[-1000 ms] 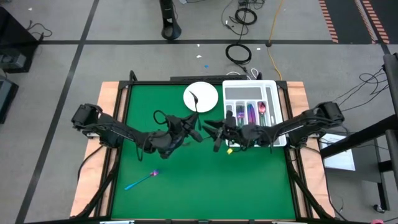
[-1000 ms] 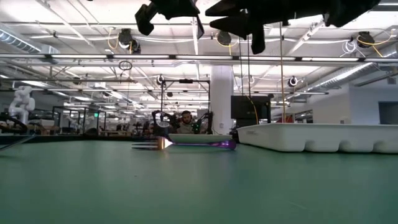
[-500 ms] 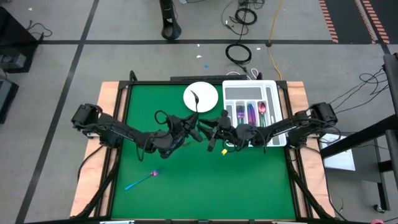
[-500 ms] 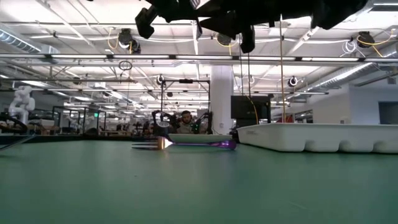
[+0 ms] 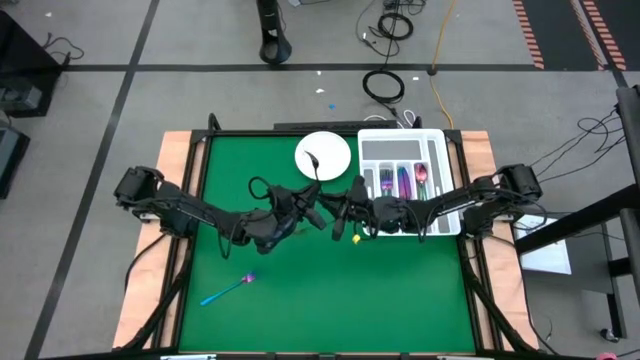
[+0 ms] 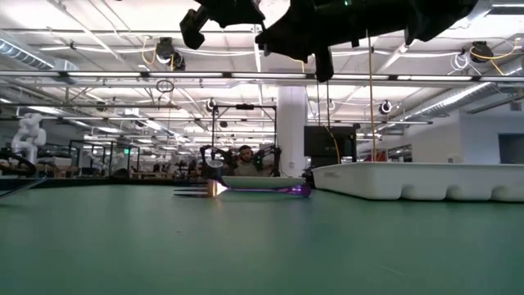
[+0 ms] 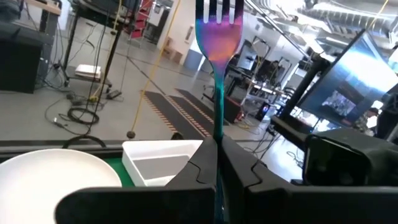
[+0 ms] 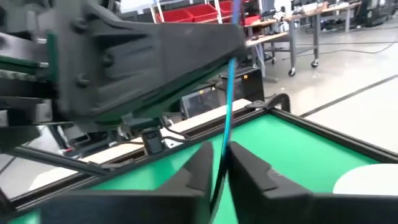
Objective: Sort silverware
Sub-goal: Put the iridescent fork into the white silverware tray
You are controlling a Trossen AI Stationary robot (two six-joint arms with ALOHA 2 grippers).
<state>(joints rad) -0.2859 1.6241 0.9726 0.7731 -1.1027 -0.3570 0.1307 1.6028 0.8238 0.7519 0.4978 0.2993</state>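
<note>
left claw (image 7: 216, 168): raised mid-table, clamped on fork (image 7: 217, 37) | right claw (image 8: 216, 165): facing it, pinching same fork

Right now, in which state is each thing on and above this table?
Left gripper: shut on the held fork.
Held fork: in the air, tines pointing away from the left gripper.
Right gripper: closed on the same fork's handle.
Loose fork: lying flat on the green table, untouched.
White plate: empty.
Slotted tray: several pieces in its slots.
</note>
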